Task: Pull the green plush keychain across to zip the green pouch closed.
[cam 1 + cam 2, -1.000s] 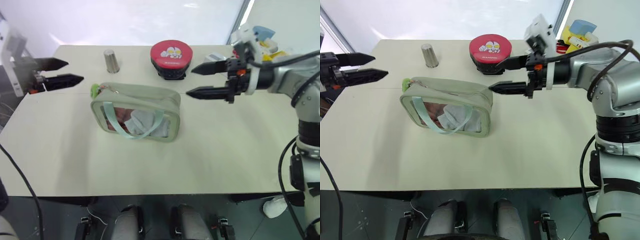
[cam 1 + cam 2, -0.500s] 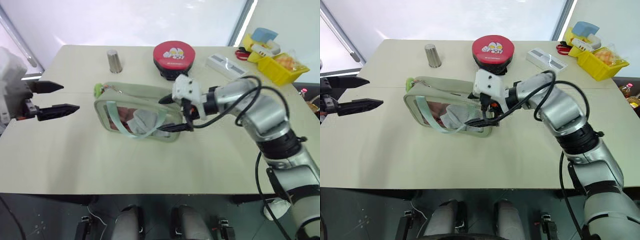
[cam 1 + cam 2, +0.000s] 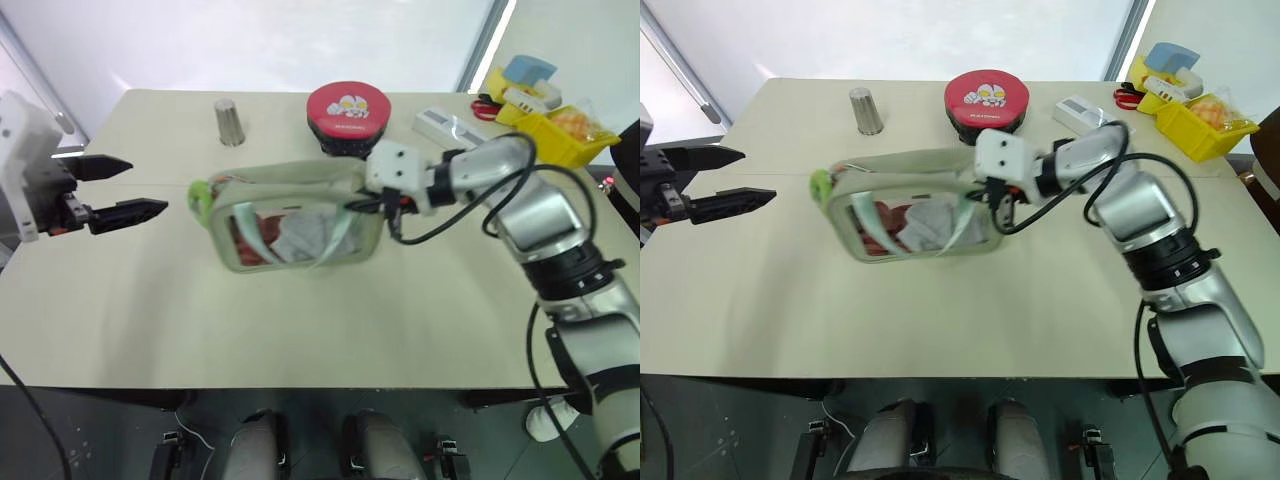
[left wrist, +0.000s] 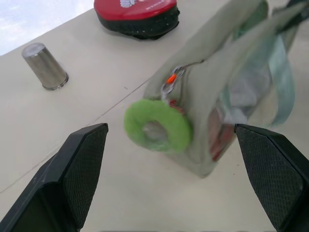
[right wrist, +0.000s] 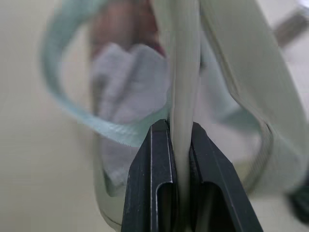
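Pale counter (image 3: pixel 120 300) carries the green pouch (image 3: pixel 300 215) mid-scene, long axis running left to right. Right gripper (image 3: pixel 372 205) has its jaws clamped on the pouch's right end. The green plush keychain (image 3: pixel 198 195) hangs at the left end, nearest the left gripper (image 3: pixel 140 188), whose jaws gape wide just left of it.

right pincer (image 5: pixel 173 145) clamped, left pincer (image 3: pixel 125 187) agape
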Motion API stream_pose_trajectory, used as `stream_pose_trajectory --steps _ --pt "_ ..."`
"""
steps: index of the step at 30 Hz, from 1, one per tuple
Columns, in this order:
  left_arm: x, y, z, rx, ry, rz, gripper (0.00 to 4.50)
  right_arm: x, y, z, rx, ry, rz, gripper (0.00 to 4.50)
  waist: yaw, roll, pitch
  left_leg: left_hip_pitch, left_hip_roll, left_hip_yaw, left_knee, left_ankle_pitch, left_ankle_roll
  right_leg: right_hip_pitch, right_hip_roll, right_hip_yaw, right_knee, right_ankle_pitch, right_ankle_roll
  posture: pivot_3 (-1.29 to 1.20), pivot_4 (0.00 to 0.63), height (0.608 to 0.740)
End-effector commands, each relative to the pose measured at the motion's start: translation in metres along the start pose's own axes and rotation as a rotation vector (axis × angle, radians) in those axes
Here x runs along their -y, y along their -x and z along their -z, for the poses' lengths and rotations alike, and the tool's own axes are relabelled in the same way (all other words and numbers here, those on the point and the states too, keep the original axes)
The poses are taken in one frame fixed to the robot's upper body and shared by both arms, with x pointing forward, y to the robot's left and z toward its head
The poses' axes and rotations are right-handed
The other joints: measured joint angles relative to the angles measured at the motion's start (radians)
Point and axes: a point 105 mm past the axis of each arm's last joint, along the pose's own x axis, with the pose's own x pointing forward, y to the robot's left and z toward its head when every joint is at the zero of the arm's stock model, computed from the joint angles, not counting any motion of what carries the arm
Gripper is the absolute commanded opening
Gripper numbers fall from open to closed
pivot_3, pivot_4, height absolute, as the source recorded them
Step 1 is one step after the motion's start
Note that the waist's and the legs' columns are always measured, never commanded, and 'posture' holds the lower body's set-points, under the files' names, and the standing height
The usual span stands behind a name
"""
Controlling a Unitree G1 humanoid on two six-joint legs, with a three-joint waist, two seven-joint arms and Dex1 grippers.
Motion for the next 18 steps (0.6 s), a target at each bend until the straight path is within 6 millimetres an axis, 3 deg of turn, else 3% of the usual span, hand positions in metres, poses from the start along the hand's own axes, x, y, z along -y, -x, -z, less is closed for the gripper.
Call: stream_pose_trajectory --steps 1,6,7,11,15,18 --pt "-0.003 -0.002 -0.008 0.039 -0.033 -0.011 4.5 0.006 0.007 0.001 0.002 0.06 0.034 0.03 -0.005 0.0 0.0 0.0 0.0 0.0 0.0 0.0 0.0 0.0 0.0 0.0 0.0 0.0 0.0 0.0 0.15 0.74" --pt "-0.002 -0.004 -0.011 0.041 -0.041 0.002 4.5 -0.01 0.007 -0.001 0.042 -0.03 -0.046 0.03 -0.012 0.0 0.0 0.0 0.002 0.0 0.0 0.0 0.0 -0.001 0.001 0.0 0.0 0.0 0.0 0.0 0.15 0.74" --pt "-0.003 -0.004 -0.011 0.04 -0.042 0.001 4.5 -0.014 0.008 -0.003 0.052 -0.047 -0.069 0.79 -0.011 0.0 0.0 0.0 0.002 0.0 0.0 0.0 0.0 -0.001 0.001 0.0 0.001 0.0 0.0 0.0 0.15 0.74" --pt "-0.004 -0.004 -0.011 0.038 -0.045 0.005 4.5 -0.012 0.019 -0.013 0.075 -0.074 -0.088 2.63 -0.008 0.0 0.0 0.0 0.002 0.0 0.0 0.0 0.0 -0.001 0.001 0.0 0.001 0.0 0.0 0.0 0.15 0.74" --pt "-0.005 -0.006 -0.01 0.036 -0.044 0.01 4.5 0.005 0.029 -0.038 0.15 -0.098 -0.072 2.63 -0.008 0.001 0.0 0.0 0.001 0.0 0.0 0.0 0.0 -0.001 0.001 0.0 0.001 0.0 0.0 0.0 0.15 0.74" --pt "-0.004 -0.007 -0.01 0.036 -0.044 0.015 4.5 0.013 0.025 -0.047 0.175 -0.097 -0.054 2.63 -0.011 0.0 0.0 0.0 0.002 0.0 0.0 0.0 0.0 -0.001 0.002 0.0 0.001 0.0 0.0 0.0 0.15 0.74"
